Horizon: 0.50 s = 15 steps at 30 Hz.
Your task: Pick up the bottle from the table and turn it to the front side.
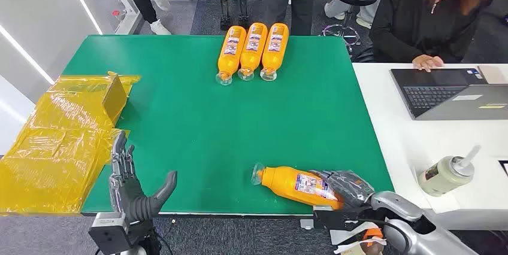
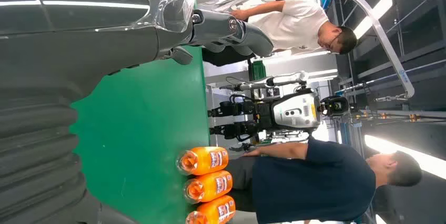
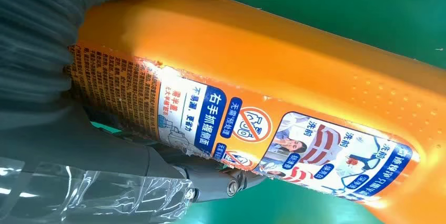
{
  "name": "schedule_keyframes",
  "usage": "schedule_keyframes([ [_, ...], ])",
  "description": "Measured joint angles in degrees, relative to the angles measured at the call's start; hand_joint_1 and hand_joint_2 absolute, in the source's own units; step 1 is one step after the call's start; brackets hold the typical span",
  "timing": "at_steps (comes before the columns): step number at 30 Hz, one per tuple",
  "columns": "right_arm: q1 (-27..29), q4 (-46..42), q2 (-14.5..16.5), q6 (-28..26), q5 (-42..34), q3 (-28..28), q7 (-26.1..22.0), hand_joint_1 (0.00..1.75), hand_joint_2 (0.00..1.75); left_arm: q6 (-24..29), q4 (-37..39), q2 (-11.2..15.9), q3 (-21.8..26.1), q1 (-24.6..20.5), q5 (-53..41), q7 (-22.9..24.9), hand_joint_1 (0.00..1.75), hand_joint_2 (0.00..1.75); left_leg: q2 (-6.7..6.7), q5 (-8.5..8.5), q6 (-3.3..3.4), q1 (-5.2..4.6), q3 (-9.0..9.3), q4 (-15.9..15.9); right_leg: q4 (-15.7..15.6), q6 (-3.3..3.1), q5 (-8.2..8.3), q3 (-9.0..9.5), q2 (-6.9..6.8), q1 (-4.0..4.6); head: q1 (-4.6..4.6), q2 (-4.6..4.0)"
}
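The task item is the orange plastic bottle with a printed label [image 1: 293, 184], which lies on its side on the green-covered table [image 1: 191, 129], close to the table's near edge and toward its right corner, its clear cap end pointing along that edge toward the left. The right hand [image 1: 344, 186] is wrapped around the base end of this bottle; in the right wrist view the dark fingers [image 3: 210, 179] close under the labelled face and the thumb sits on the opposite side, so the hand is grasping the bottle. The bottle appears to rest on the table surface; whether it has lifted clear cannot be told. The left hand [image 1: 129, 186] hovers at the table's near left corner, fingers spread and holding nothing. Three further orange bottles [image 1: 253, 50] lie side by side at the table's far edge, labels facing up. Assessment: the grasp stage appears complete, while the lift and the rotation to the front side remain outstanding. The label on the held bottle already shows partly, so the remaining turn is probably small.
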Motion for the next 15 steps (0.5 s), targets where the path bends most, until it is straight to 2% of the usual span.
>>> schedule_keyframes([
  [5, 0.34, -0.61, -0.03, -1.77, 0.67, -1.77, -1.34, 1.75, 1.75, 0.52, -0.01, 0.02, 0.01, 0.05, 0.07, -0.38, 0.00, 1.75, 0.00, 0.00, 0.00, 0.00, -0.05, 0.00, 0.00, 0.00, 0.00, 0.00, 0.00, 0.00, 0.00, 0.00],
  [8, 0.60, -1.27, 0.32, -4.18, 3.53, -3.22, -2.29, 1.75, 1.75, 0.72, -0.10, 0.02, 0.02, 0.27, 0.02, -0.62, 0.00, 1.75, -0.01, 0.00, 0.00, 0.00, -0.13, -0.01, 0.01, 0.00, 0.01, -0.05, -0.01, -0.01, -0.01, 0.00],
  [15, 5.95, -6.44, 5.35, -13.19, 14.55, -9.95, 0.04, 1.75, 1.75, -1.23, -0.56, -0.03, 0.88, 0.47, -0.29, -0.55, 0.00, 1.75, -0.04, 0.02, -0.02, 0.00, -0.31, -0.02, 0.07, -0.02, 0.01, -0.28, -0.04, 0.00, -0.01, 0.00],
])
